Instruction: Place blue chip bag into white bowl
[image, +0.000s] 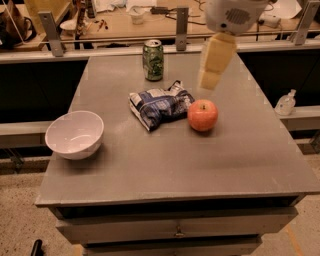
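Observation:
The blue chip bag (160, 105), dark blue with white patches, lies crumpled flat near the middle of the grey table (165, 165). The white bowl (75, 134) stands upright and empty near the table's left edge, well apart from the bag. My gripper (210, 80), cream-coloured below a white arm housing, hangs in the air above the back right part of the table. It is just behind the red apple (202, 115) and to the right of the bag, and it touches nothing and holds nothing that I can see.
A green soda can (153, 60) stands behind the bag. The apple sits right against the bag's right side. A metal rail with posts (182, 21) runs behind the table. A small clear bottle (286, 103) stands on a ledge to the right.

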